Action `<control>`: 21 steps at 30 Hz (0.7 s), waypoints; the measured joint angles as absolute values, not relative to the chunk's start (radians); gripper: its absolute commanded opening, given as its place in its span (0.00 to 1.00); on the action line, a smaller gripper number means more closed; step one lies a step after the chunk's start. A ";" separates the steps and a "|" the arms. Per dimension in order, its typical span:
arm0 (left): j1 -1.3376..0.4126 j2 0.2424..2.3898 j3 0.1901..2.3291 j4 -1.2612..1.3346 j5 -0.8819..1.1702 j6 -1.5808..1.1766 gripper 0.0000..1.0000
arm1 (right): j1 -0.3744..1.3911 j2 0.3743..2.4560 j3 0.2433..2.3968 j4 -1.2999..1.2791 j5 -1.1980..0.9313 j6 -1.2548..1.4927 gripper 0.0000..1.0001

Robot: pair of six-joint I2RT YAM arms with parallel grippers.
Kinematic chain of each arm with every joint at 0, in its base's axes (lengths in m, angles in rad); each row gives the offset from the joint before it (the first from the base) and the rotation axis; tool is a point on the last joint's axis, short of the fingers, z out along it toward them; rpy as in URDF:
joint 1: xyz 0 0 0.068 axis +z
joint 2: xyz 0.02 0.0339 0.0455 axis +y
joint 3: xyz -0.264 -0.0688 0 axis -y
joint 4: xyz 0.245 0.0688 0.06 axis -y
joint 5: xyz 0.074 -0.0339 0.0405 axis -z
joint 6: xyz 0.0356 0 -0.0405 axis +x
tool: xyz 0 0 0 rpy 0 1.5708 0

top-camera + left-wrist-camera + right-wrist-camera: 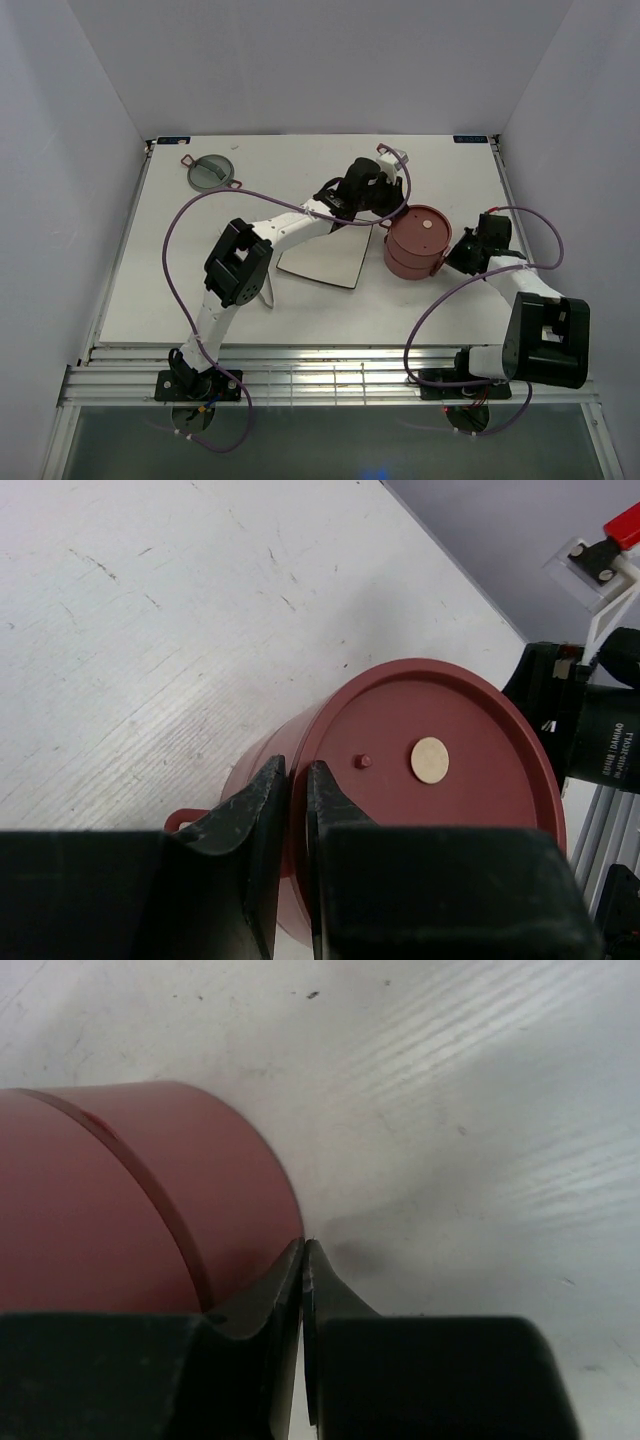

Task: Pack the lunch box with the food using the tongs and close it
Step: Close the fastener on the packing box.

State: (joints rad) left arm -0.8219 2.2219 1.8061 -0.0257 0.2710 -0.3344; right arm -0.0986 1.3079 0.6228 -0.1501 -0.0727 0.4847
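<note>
The lunch box (418, 240) stands as two stacked dusty-red bowls with a flat red lid on top, right of the table's middle. My left gripper (385, 205) reaches over its back-left edge. In the left wrist view its jaws (296, 770) are nearly closed, one on each side of the lid's rim (300, 742). My right gripper (458, 250) sits low beside the box's right wall (120, 1200), shut (303, 1245) with nothing in it. The grey-green top lid (211, 172) lies at the back left. The food is not visible, and the tongs are partly visible under my left arm.
A white square plate (325, 255) lies left of the lunch box, partly under my left arm. Purple cables loop over both arms. The table's right edge and the side wall are close behind the right arm (600, 730).
</note>
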 measured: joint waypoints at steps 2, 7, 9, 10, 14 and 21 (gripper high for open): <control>-0.813 2.223 1.806 -0.022 0.280 -0.335 0.00 | -0.100 1.348 0.620 -0.096 -0.122 0.503 0.08; -0.812 2.225 1.805 -0.017 0.295 -0.341 0.00 | -0.162 1.363 0.593 -0.039 -0.187 0.505 0.08; -0.817 2.228 1.805 -0.015 0.300 -0.348 0.00 | -0.187 1.361 0.594 -0.082 -0.127 0.481 0.08; -0.820 2.230 1.805 -0.010 0.302 -0.352 0.00 | -0.197 1.359 0.594 -0.111 -0.088 0.467 0.08; -0.827 2.237 1.806 0.008 0.301 -0.361 0.00 | -0.212 1.296 0.591 -0.220 0.044 0.428 0.08; -0.827 2.237 1.805 0.010 0.301 -0.367 0.00 | -0.204 1.250 0.612 -0.309 0.090 0.395 0.08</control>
State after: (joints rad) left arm -0.8272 2.2368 1.8053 0.0097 0.3012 -0.3672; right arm -0.2043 1.2503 0.6125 -0.3092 0.0902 0.3950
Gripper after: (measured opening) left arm 0.222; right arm 0.078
